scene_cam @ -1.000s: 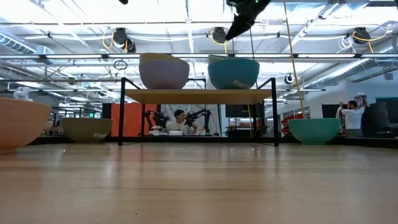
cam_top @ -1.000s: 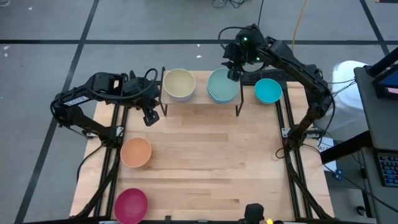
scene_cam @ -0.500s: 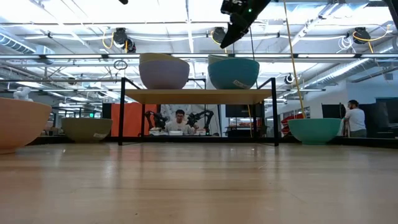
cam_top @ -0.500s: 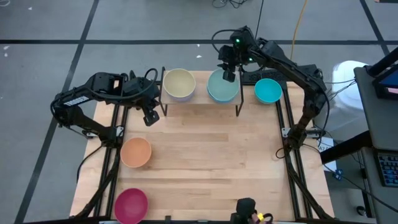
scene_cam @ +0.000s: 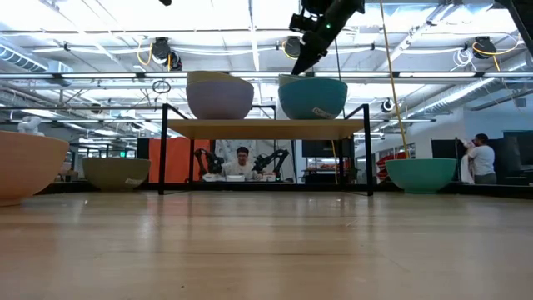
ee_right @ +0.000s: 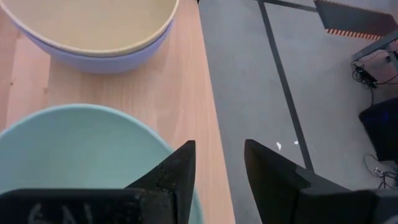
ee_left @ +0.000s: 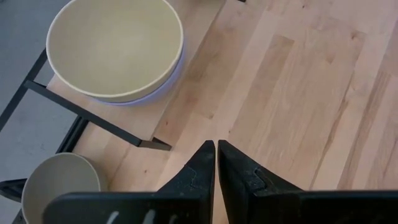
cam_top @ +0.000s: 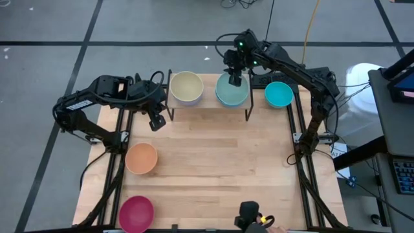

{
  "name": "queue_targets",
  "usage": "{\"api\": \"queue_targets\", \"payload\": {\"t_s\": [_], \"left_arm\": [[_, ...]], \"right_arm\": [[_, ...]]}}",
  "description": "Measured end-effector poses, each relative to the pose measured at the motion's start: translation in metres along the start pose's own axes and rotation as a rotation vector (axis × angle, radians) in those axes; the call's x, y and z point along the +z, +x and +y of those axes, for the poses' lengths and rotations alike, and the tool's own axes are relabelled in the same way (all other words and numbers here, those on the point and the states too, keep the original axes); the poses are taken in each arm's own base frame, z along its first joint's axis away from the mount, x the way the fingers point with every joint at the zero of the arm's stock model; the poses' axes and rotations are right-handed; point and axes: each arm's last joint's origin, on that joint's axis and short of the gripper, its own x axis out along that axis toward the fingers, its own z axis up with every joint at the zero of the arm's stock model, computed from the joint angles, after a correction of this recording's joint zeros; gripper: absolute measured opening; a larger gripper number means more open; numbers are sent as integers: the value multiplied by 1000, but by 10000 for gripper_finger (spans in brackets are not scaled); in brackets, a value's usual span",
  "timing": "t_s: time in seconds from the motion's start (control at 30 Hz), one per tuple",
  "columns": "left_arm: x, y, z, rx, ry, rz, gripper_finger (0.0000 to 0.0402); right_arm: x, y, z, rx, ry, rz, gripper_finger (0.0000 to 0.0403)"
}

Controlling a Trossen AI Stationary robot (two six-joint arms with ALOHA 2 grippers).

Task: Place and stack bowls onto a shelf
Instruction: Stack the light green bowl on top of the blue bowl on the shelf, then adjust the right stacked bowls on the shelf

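- We see the right gripper (cam_top: 234, 79), jaws spread and empty, above the mint bowl (cam_top: 231, 90) on the shelf (cam_top: 208, 105), at twelve o'clock.
- The pale yellow bowl (cam_top: 186, 87) is nested in a periwinkle one beside it.
- The left gripper (cam_top: 155, 122), jaws pressed together, waits at ten o'clock.
- Only the low view shows the olive bowl (scene_cam: 116, 173) and people (scene_cam: 241, 161) beyond.

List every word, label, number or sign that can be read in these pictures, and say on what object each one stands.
No text can be read.
Small white sticker on the teal bowl on the light wooden shelf: too small to read.
Small white sticker on the olive-grey bowl on the table: too small to read.
Pale marks on both wrist housings: blurred, unreadable.
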Motion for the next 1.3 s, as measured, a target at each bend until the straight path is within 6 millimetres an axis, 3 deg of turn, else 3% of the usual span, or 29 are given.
{"api": "queue_targets", "payload": {"t_s": [0.37, 0.53, 0.67, 0.87, 1.1, 1.3], "left_arm": [[0, 0, 0, 0, 0, 0, 26], [0, 0, 0, 0, 1, 0, 26], [0, 0, 0, 0, 17, 0, 26], [0, 0, 0, 0, 24, 0, 26], [0, 0, 0, 0, 26, 0, 26], [0, 0, 0, 0, 26, 0, 26]], "right_arm": [[-22, 33, 6, 10, -41, 32, 132], [-18, 29, 6, -69, -108, 43, 132], [-12, 8, 4, -109, -97, -26, 132], [-5, -46, 16, -132, -65, -93, 129], [-8, -106, 60, -19, -140, -75, 107], [-13, -127, 93, 103, -126, -19, 105]]}}
